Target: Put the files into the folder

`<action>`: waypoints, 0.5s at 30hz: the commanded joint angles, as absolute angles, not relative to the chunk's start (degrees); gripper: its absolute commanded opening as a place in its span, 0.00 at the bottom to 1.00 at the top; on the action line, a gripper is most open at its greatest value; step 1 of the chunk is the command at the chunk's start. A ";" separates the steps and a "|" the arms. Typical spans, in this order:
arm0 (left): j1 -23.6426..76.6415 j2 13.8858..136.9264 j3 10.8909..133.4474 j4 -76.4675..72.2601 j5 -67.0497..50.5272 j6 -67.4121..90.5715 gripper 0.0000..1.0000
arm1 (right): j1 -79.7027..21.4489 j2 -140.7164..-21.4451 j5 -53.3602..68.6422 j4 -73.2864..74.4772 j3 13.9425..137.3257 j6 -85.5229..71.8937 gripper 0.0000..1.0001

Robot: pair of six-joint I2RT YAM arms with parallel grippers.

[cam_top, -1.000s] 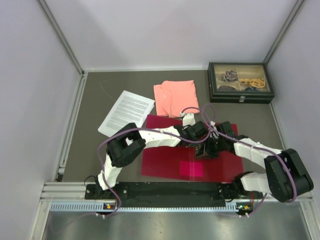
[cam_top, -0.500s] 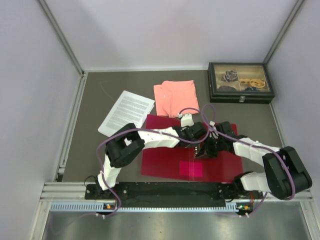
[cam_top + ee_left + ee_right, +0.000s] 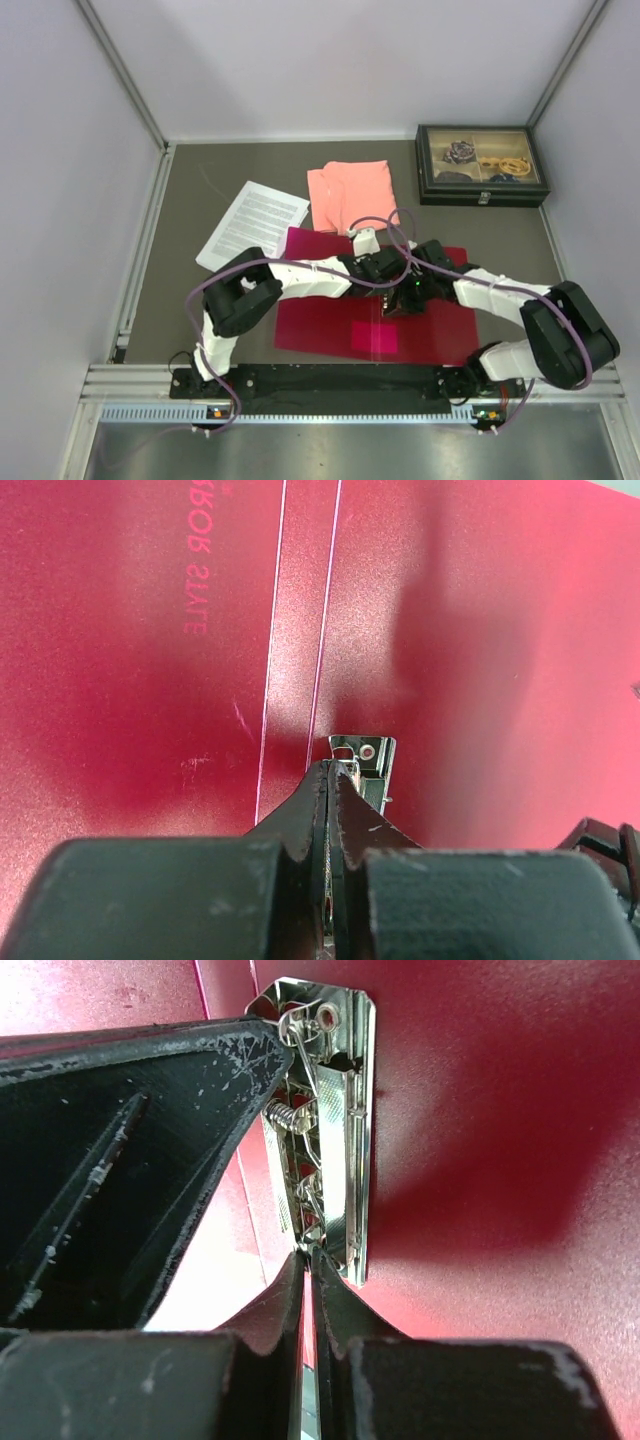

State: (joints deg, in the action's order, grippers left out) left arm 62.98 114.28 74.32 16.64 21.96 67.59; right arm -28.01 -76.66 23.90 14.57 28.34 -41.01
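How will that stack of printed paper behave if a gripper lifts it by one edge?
Probably floppy: the paper looks like a thin stack, so it would likely droop from a single pinch. It should be light. It lies flat on the table, so slipping a finger under an edge may be hard, and pushed sheets could fan apart.

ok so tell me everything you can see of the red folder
The flat crimson-red plastic folder lies open on the grey table, just ahead of the arms' bases. Its glossy inside shows two thin spine creases and faint lettering. A paler square patch shows near its front edge. A shiny metal spring clip sits fixed beside the spine. The closed left gripper touches one end of the clip, the closed right gripper the other.
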 commanded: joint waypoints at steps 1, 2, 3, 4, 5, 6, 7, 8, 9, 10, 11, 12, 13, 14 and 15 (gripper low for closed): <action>62.84 114.17 70.32 20.13 21.36 68.03 0.00 | -34.00 -81.47 5.05 21.35 27.68 -47.01 0.00; 62.84 113.91 69.62 19.60 21.27 68.03 0.00 | -36.01 -82.08 3.62 21.53 27.69 -48.07 0.00; 62.84 113.82 69.26 19.25 21.10 68.03 0.00 | -36.91 -82.87 2.12 21.88 27.69 -49.90 0.00; 62.84 113.82 68.91 18.73 20.57 68.03 0.00 | -37.78 -84.71 -1.28 23.02 27.86 -50.70 0.00; 62.93 113.91 68.38 17.59 20.22 68.03 0.00 | -38.92 -85.34 -2.97 23.98 28.12 -51.41 0.00; 62.93 113.91 68.20 17.23 19.95 68.03 0.00 | -39.46 -85.60 -4.29 24.69 28.04 -52.98 0.00; 62.84 114.17 68.12 16.88 19.34 67.77 0.00 | -39.55 -84.91 -5.79 25.57 27.69 -53.52 0.00; 62.84 114.08 68.03 16.35 19.25 67.68 0.00 | -39.64 -84.21 -6.58 26.01 27.08 -53.87 0.00; 62.84 114.08 67.85 16.17 19.07 67.59 0.00 | -39.64 -83.33 -7.20 26.45 26.81 -54.31 0.00; 62.75 113.73 67.68 15.91 18.99 67.33 0.00 | -39.55 -82.02 -8.08 27.15 26.63 -54.58 0.00; 62.75 113.56 67.24 15.73 18.81 67.24 0.00 | -39.64 -81.39 -7.74 27.16 26.11 -54.49 0.00; 62.75 113.29 67.24 15.21 18.90 66.98 0.00 | -39.64 -81.04 -7.65 26.72 26.10 -54.23 0.00; 62.75 113.12 67.24 15.03 18.90 66.36 0.00 | -39.64 -80.69 -4.51 25.85 25.93 -54.05 0.00; 62.75 113.03 67.06 14.51 18.37 65.75 0.00 | -39.55 -79.64 -2.83 22.01 26.01 -52.92 0.00; 62.75 113.03 67.15 13.63 18.11 65.22 0.00 | -39.64 -78.85 -0.99 20.23 25.84 -52.04 0.00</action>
State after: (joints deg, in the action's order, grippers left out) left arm 62.50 111.48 69.06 12.78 23.20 67.07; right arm -37.39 -77.17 10.59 17.47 31.07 -54.68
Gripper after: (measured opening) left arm 0.011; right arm 0.009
